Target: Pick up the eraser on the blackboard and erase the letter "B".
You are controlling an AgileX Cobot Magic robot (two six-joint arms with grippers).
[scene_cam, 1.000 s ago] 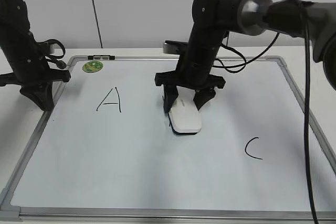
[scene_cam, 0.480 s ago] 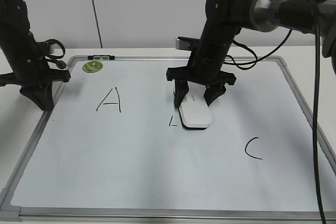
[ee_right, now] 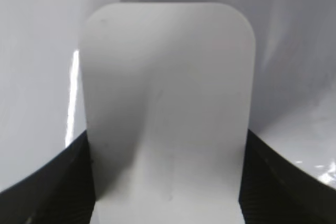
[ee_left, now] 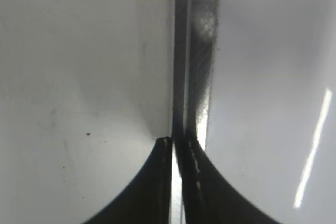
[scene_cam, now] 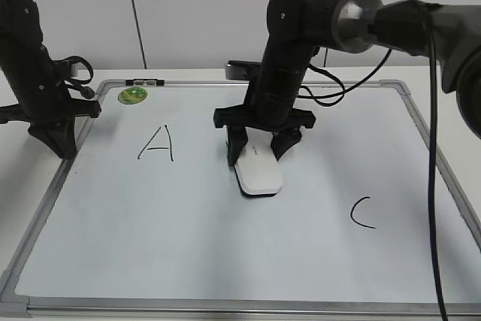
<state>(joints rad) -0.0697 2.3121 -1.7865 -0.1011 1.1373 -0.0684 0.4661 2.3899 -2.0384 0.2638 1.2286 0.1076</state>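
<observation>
Erasing looks well under way: you have the eraser (scene_cam: 257, 172) pressed flat on the blackboard (scene_cam: 188, 246) near its middle, between the letters A (scene_cam: 157, 143) and C (scene_cam: 363, 213), and no B stroke shows around it, though marks under it would be hidden. The right pincer (scene_cam: 259, 144) grips the eraser at its far end, one finger on each long side. The left pincer (ee_left: 176, 145) rests closed at the board's left frame, holding nothing.
</observation>
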